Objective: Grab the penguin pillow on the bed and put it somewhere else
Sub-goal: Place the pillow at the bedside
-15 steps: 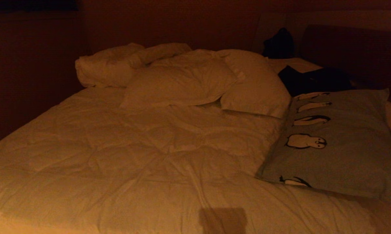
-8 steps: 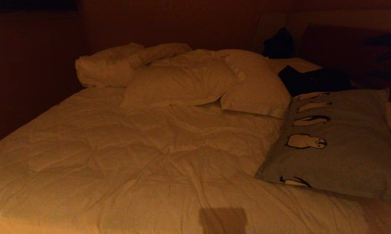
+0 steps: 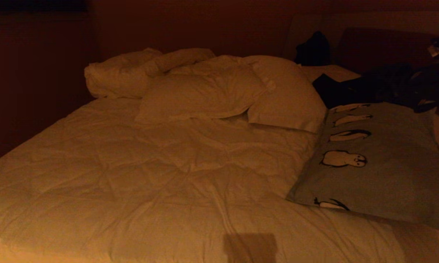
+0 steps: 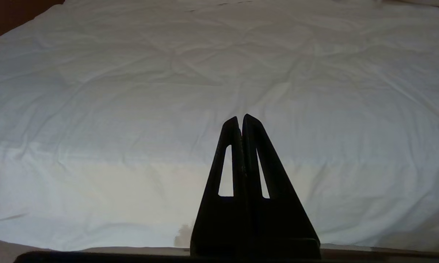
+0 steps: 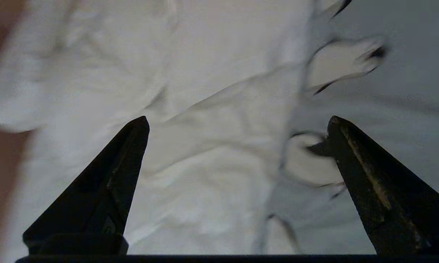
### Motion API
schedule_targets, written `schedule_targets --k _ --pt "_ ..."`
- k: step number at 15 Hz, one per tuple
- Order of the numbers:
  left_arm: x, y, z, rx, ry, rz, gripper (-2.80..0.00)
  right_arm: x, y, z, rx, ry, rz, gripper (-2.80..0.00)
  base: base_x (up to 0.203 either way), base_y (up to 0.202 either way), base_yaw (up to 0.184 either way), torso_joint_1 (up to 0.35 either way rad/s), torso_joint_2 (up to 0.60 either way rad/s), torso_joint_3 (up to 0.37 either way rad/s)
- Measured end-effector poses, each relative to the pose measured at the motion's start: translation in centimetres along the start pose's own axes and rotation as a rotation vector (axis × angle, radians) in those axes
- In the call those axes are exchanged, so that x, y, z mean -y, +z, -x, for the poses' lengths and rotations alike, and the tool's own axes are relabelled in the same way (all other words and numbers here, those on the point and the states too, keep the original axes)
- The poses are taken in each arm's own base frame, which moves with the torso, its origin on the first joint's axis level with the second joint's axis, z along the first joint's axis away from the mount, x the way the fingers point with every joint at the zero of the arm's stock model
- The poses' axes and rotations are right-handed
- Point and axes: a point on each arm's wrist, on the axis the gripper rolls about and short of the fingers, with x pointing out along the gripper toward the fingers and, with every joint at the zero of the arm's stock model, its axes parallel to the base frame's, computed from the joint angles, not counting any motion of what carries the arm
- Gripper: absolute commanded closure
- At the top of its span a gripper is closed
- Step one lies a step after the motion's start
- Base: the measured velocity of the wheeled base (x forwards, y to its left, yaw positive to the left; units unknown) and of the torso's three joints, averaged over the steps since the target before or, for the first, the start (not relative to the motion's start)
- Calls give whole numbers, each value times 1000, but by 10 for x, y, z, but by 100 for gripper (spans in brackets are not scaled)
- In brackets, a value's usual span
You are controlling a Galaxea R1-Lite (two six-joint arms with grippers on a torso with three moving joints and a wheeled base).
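- Right gripper (image 5: 237, 122) has swung in over the bed's right edge, jaws wide, empty.
- Grey-blue penguin-print rectangular pillow (image 3: 384, 160) lies ungrasped on cream quilted bed (image 3: 150, 175); pickup and move remain.
- Left gripper (image 4: 240, 122) parked, closed.

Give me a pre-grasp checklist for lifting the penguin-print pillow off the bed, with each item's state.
1. Pale grey-blue penguin-print pillow lies flat on the cream quilted bed, nothing on top: ok.
2. Right gripper open wide: ok.
3. Right gripper over the pillow's edge, one fingertip above a penguin: ok.
4. Right gripper touching the pillow: cannot tell.
5. Left gripper shut, parked over bare duvet, out of the way: ok.
6. Plain white pillow abuts the penguin pillow's far corner and might drag: cannot tell.
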Motion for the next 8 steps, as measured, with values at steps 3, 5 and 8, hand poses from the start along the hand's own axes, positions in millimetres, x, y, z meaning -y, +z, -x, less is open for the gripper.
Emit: schedule_targets --k 3,5,8 --pt "0 0 0 0 0 0 0 -5 -1 7 66 -94 82 -280 0 0 0 0 0 0" --pt "0 0 0 0 0 0 0 -8 -5 11 85 -145 118 -280 0 0 0 0 0 0" --pt "0 0 0 0 -1 0 0 -10 -12 17 95 -194 171 0 0 0 0 0 0 0"
